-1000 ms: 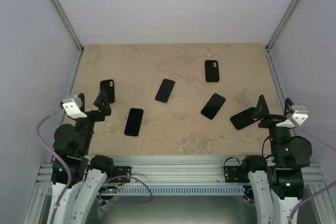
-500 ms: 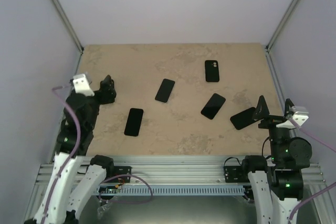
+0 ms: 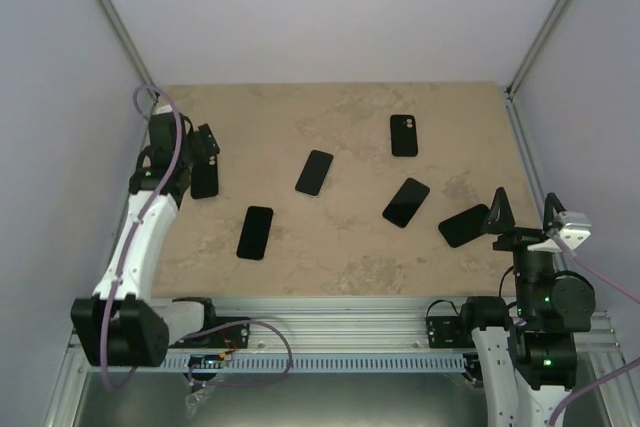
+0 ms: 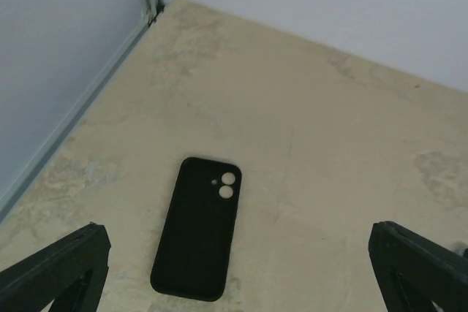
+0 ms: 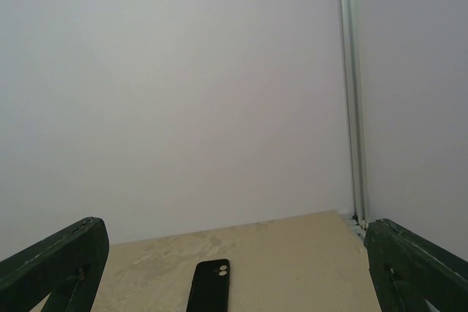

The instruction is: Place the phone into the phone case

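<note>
The left arm reaches up along the left wall. Its left gripper (image 3: 207,144) is over the far end of the left case (image 4: 197,228), jaws wide apart and holding nothing. From the wrist, this matt black case lies flat on the table (image 3: 350,112), lens holes at its far end. It sits between the two fingers (image 4: 58,268), nearer the left one, and neither finger touches it. The wall rail runs just to its left. A purple cable (image 3: 150,107) loops over the arm.

Right of the case and nearer the bases lies the near phone (image 3: 255,232), glossy black and apart from everything. Beyond it, toward the middle, the middle phone (image 3: 314,172) lies tilted and alone. Farther right and far back is the far case (image 3: 403,135), lens holes toward the back wall. It is well apart from the others, and the right wrist view shows it low in the frame. Nearer than that case lies the right phone (image 3: 406,202), tilted. Close by at its right lies the last phone (image 3: 463,225), more steeply turned. The two are near each other but not touching.

The right gripper (image 3: 524,205) is by the table's right edge, fingers pointing at the back wall, jaws wide apart and holding nothing. The last phone lies just left of its left finger. They do not touch.

Nothing lies on or against any phone or case.
</note>
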Controlling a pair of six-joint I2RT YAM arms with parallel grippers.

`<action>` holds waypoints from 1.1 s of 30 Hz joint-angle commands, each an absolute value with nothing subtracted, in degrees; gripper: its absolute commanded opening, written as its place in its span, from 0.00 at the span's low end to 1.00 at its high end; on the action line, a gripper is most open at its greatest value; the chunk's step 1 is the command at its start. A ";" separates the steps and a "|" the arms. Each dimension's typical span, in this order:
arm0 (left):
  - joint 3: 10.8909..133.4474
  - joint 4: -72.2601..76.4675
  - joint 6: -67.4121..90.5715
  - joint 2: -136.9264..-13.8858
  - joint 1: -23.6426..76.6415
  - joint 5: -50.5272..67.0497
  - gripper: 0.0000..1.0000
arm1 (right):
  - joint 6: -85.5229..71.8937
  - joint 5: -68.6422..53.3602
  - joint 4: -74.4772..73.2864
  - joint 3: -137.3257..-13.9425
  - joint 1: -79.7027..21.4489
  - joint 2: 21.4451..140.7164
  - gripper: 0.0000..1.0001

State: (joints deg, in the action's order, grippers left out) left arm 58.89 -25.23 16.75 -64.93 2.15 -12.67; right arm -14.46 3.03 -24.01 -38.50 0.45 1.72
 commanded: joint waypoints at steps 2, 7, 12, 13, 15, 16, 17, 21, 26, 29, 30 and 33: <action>63.08 -28.59 17.01 -73.82 -2.73 -9.34 0.99 | -15.02 4.29 -23.11 -38.14 -2.26 0.23 0.98; 66.71 -29.55 17.43 -84.66 -6.61 -7.82 0.96 | -15.23 4.88 -23.27 -38.19 -3.69 0.26 0.98; 71.70 -31.57 17.76 -96.30 -9.89 -4.58 0.89 | -15.29 5.31 -23.68 -38.32 -5.53 0.26 0.98; 72.65 -31.86 17.79 -98.04 -10.54 -2.93 0.87 | -15.30 5.32 -23.66 -38.33 -5.84 0.26 0.98; 74.71 -33.10 17.44 -100.94 -11.36 -1.56 0.84 | -15.29 5.45 -23.71 -38.40 -6.01 0.26 0.98; 76.06 -33.64 16.98 -102.31 -11.61 -2.15 0.82 | -15.23 5.46 -23.82 -38.41 -6.06 0.22 0.98; 76.90 -34.39 16.44 -103.50 -11.80 -2.89 0.81 | -15.27 5.45 -23.84 -38.41 -6.06 0.26 0.98; 79.15 -36.22 15.37 -108.28 -13.75 -1.40 0.69 | -15.24 5.28 -23.75 -38.41 -6.22 0.21 0.98; 78.82 -35.22 14.62 -110.22 -13.88 -0.01 0.52 | -15.24 5.19 -23.73 -38.41 -6.37 0.26 0.98; 79.42 -35.60 14.36 -111.80 -13.89 1.32 0.45 | -15.23 5.03 -23.64 -38.32 -6.41 0.26 0.98; 79.59 -35.73 14.26 -112.32 -13.89 1.46 0.42 | -15.24 4.93 -23.69 -38.30 -6.44 0.22 0.98; 79.79 -35.64 14.21 -113.68 -13.89 1.83 0.37 | -15.19 5.05 -23.73 -38.32 -6.42 0.22 0.98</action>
